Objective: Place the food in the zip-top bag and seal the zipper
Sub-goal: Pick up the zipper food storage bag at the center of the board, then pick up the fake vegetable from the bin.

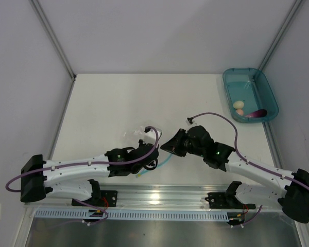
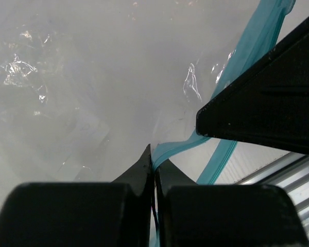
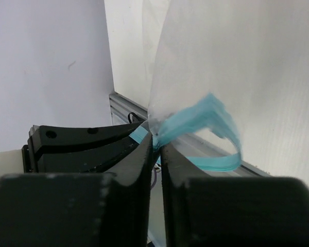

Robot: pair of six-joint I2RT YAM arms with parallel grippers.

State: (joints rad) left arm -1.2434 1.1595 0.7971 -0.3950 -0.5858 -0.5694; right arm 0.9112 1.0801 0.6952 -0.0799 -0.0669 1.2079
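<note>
The zip-top bag [image 1: 133, 135] is basically invisible from the top camera. You just get a bit of crinkly glare near the middle of the worktop [image 1: 144, 98], wedged between the two wrists, which cover most of it. The zipper [image 2: 259, 36] is the only part you can really follow. It's a teal strip, blurry and looped over in the right wrist view, and cut off by the frame edge in the left one. Can't tell whether the mouth is open or sealed.

The left gripper [image 2: 154, 160] has its jaws pinched narrow on the zipper. The right gripper [image 3: 157, 145] is just opening on the same strip close by.

The food [image 1: 241, 108] sits well off at 2 o'clock in a teal tray [image 1: 229, 82]. The cream and peach-pink pieces are touching, with a purple one near them, all too small for detail.

Both arms reach low from the near edge, angling inward toward the middle, wrists facing each other.
</note>
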